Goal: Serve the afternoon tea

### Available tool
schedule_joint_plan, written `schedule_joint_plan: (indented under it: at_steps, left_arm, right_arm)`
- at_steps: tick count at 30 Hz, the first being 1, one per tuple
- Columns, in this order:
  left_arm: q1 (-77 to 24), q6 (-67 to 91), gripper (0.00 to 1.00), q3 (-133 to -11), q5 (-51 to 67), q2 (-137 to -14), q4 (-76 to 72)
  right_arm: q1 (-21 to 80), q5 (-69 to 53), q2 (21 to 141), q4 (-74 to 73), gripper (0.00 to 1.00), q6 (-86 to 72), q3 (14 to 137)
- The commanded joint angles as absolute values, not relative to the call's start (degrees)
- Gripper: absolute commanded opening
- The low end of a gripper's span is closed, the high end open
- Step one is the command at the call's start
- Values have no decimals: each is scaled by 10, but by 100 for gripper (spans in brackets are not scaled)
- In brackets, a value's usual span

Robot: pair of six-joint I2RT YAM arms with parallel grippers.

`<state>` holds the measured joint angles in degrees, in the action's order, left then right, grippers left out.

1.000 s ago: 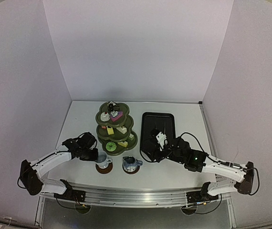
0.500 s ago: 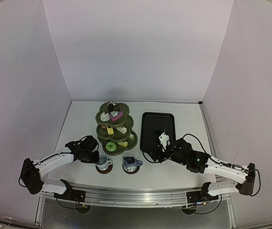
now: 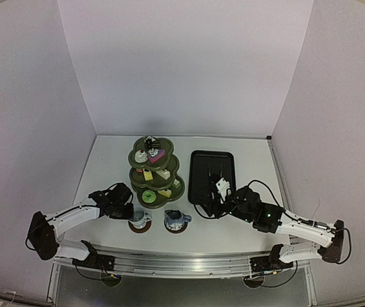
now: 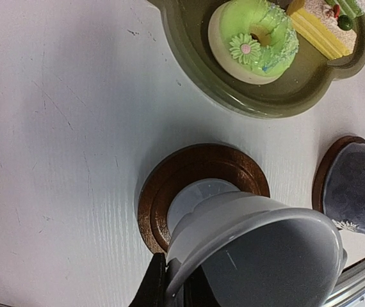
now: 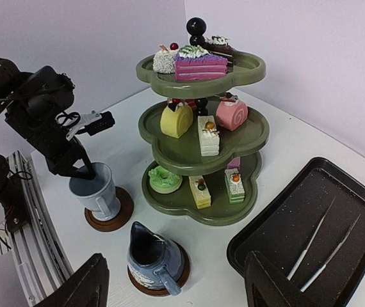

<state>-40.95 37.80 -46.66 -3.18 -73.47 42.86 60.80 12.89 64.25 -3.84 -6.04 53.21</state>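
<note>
The white mug [image 3: 139, 217] stands on a brown coaster [image 3: 139, 226]. My left gripper [image 3: 126, 210] is shut on its rim; in the left wrist view my gripper [image 4: 173, 288] pinches the mug [image 4: 253, 243] over its coaster [image 4: 170, 185]. The blue-grey pot [image 3: 176, 219] sits on the second coaster [image 3: 177, 229]. The olive three-tier stand [image 3: 156, 171] holds several small cakes, including a green ring cake [image 4: 253, 38]. My right gripper [image 5: 175, 272] is open and empty, near the pot [image 5: 154, 256], the mug [image 5: 99, 192] and the stand [image 5: 221, 217].
A black tray [image 3: 212, 171] lies right of the stand with thin metal tongs [image 5: 310, 240] in it. My right arm reaches over the tray's near edge. White walls close in the table at the back and sides.
My right arm has drawn back a little toward the near right. My left gripper has stayed on the mug at the coaster, shifting only slightly.
</note>
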Motion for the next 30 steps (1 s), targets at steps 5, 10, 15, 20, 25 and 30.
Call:
schedule_joint_plan:
  at_steps: [5,10,15,20,25,30]
  left_arm:
    - [-411,390,7,-468,-22,-728,394]
    - [-411,386,22,-469,-23,-726,398]
    - [-411,393,24,-473,-21,-719,414]
    - [-411,389,35,-499,-25,-710,437]
    - [-411,361,41,-533,-35,-686,455]
    - [-409,313,44,-561,-71,-657,428]
  right_arm:
    - [609,138,628,-39,70,-65,529]
    - [609,139,623,-42,71,-69,528]
    - [609,136,624,-47,71,-76,531]
    - [609,129,628,-54,73,-83,529]
    - [609,148,636,-78,75,-99,534]
    - [588,240,667,-141,80,-105,568]
